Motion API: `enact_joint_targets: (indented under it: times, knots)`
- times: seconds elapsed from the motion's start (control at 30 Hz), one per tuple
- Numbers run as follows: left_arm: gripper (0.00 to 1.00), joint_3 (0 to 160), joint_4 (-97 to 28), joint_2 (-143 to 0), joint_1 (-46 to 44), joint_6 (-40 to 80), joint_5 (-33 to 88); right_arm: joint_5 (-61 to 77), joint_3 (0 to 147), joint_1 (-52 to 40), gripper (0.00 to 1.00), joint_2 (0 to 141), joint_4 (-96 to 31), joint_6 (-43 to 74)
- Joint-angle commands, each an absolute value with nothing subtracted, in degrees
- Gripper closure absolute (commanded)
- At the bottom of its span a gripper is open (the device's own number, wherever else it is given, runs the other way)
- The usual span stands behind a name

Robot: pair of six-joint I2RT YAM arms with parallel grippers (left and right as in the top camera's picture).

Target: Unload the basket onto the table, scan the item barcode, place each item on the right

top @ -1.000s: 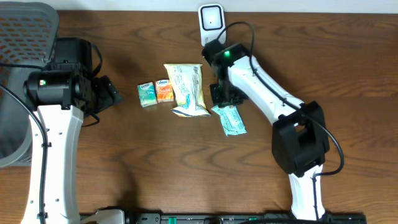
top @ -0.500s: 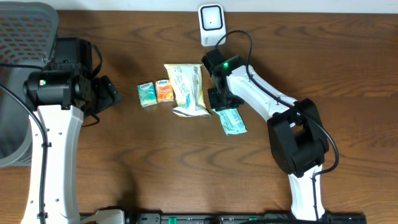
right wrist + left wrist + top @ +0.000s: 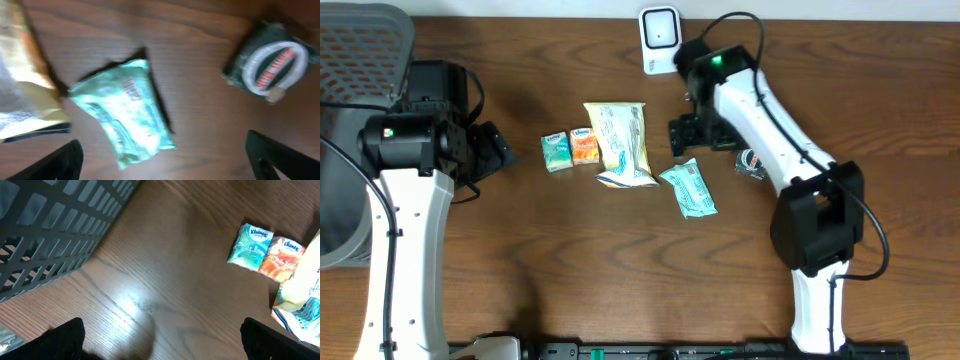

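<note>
Right pincer point(image 3: 165, 159), spread wide, faces teal packet point(image 3: 122, 117) and dark pouch point(image 3: 270, 67).

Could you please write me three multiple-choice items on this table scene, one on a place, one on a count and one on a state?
1. Where does the barcode scanner stand?
A. at the far edge of the table, beyond the large printed bag
B. between the tissue packs
C. at the near edge

2. How many Kleenex tissue packs lie beside the large printed bag?
A. one
B. two
C. four

3. What is the state of the right end effector?
A. shut on a tissue pack
B. shut on the scanner
C. open, holding nothing

Key:
1 A, the overhead view shows it at the top edge, past the bag.
2 B, a teal one and an orange one lie side by side.
3 C, its fingers stand wide apart with nothing between them.
</note>
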State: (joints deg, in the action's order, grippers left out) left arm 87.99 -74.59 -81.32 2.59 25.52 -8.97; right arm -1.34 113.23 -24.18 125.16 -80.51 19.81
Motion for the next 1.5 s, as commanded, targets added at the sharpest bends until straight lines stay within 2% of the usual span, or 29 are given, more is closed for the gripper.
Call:
enact_joint_targets:
  times: [0.0,0.13,0.3,0.37,0.5,0.97,1.03,1.17,1.4,1.47]
  knots:
    - [0.02,88.0,-74.8,-81.6,2.8,26.0,-9.5,-2.5,112.8,-20.1,0.01,125.0,-81.9,15.2]
    - [0.02,88.0,-74.8,-81.6,2.8,26.0,-9.5,1.1,111.6,-15.9,0.01,125.1,-82.3,11.3]
    - [0.02,88.0,-74.8,-81.6,2.8,26.0,-9.5,16.7,110.2,-10.0,0.01,125.0,-83.2,2.8]
    - [0.02,88.0,-74.8,-81.6,2.8,26.0,-9.5,26.7,109.1,-7.2,0.01,125.0,-83.6,-3.9]
    - [0.02,88.0,-74.8,-81.6,2.8,26.0,-9.5,36.0,105.7,-5.3,0.01,125.0,-83.5,-10.4]
    - [0.02,88.0,-74.8,-81.6,2.8,26.0,-9.5,43.1,91.1,-5.0,0.01,125.0,-75.5,-13.3]
    - [0.03,88.0,-74.8,-81.6,2.8,26.0,-9.5,44.4,89.0,-5.0,0.04,125.0,-73.2,-12.8]
    - [0.03,88.0,-74.8,-81.6,2.8,26.0,-9.5,44.5,84.8,-5.4,0.16,125.0,-68.4,-10.1]
    - [0.02,88.0,-74.8,-81.6,2.8,26.0,-9.5,44.5,78.7,-7.1,0.44,125.1,-58.0,-4.3]
    - [0.02,88.0,-74.8,-81.6,2.8,26.0,-9.5,43.8,77.5,-7.9,0.46,125.1,-55.9,-3.1]
